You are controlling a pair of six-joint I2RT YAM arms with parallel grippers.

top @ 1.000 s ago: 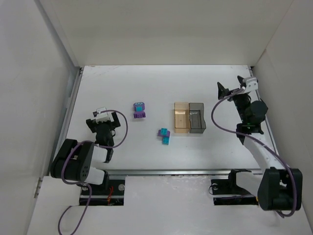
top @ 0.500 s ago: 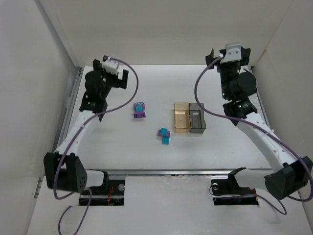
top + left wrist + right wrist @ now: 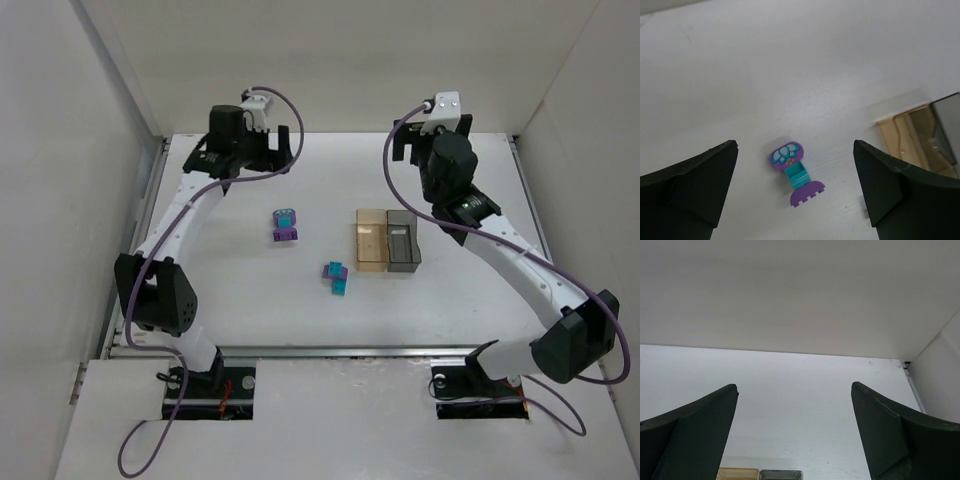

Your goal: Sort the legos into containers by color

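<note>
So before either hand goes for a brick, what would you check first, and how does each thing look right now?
1. Both hands open and empty: ok. The left hand and right hand are spread wide, with nothing held.
2. A brick in the left hand's sight: ok. The far lego cluster lies between its fingers in the left wrist view.
3. Colours apart: not ok. That cluster and the near lego cluster each mix purple and teal.
4. Containers upright and open: ok. The amber container and grey container stand side by side.
5. Containers empty: ok. Both look empty from above.
</note>
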